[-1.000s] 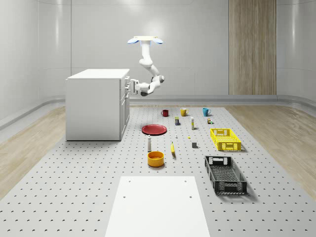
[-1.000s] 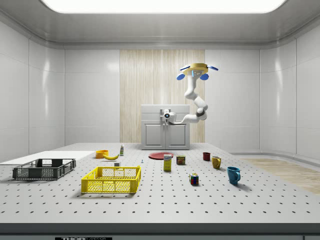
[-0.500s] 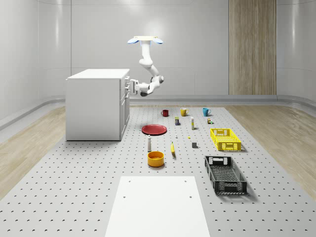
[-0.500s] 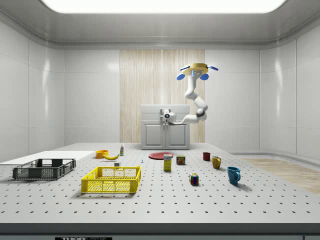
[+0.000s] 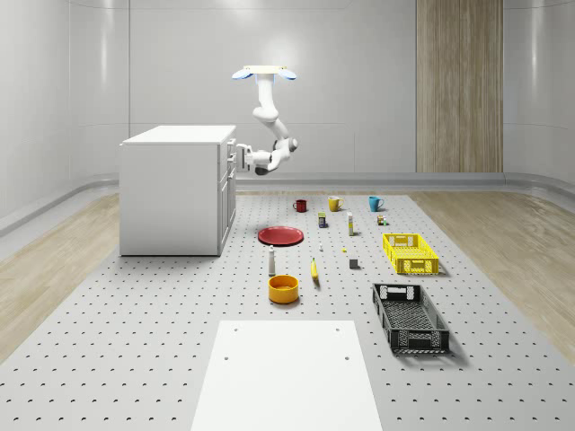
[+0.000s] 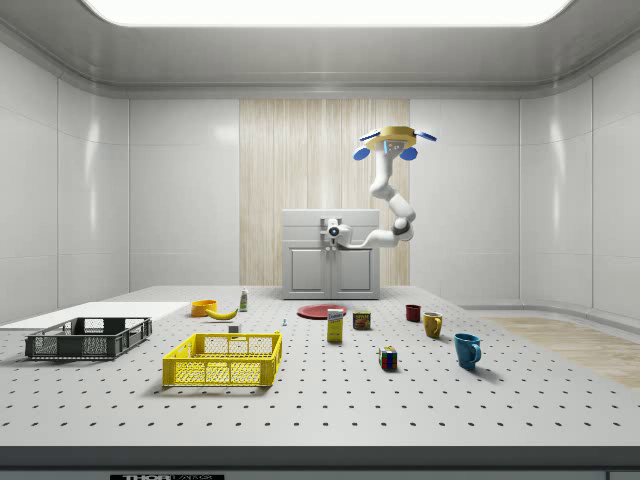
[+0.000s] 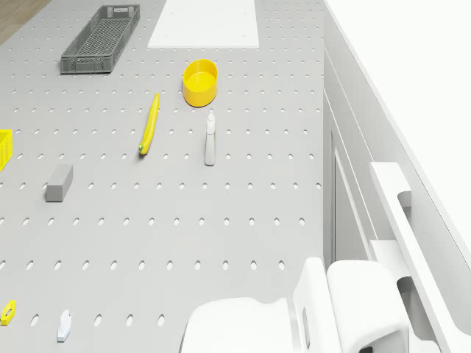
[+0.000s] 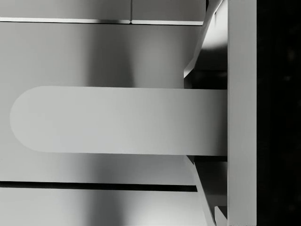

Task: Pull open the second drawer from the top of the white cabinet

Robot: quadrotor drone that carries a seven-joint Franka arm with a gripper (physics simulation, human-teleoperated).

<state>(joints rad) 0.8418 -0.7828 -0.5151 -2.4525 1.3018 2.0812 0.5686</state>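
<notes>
White box cabinet (image 5: 171, 193) stands at the whole-scene view's left on the perforated grey floor (image 5: 135, 341). Its drawer front faces that view's right. The second drawer from the top (image 5: 227, 171) sits in the upper part of that face. No gap shows between it and the cabinet body, so it reads as closed.

The two-finger gripper (image 5: 238, 160) is at that same upper part of the face, level with the drawer handles and right up against them. In the wrist view a rounded grey handle bar (image 8: 117, 120) runs straight across in front of the gripper, close in, with flat drawer panels behind it. Which drawer that bar belongs to cannot be told. Whether the gripper is clenched on a handle or released cannot be told either.

To the right of the gripper, the white jointed arm (image 5: 274, 148) bends at its elbow and rises to the quadrotor drone (image 5: 263, 74). The drone hovers in the air above cabinet height, beside the cabinet's front and resting on nothing.

Further right and lower, well apart from the gripper, lie a red round plate (image 5: 281, 235), a yellow mesh crate (image 5: 411, 253) and a black mesh crate (image 5: 410, 317).
</notes>
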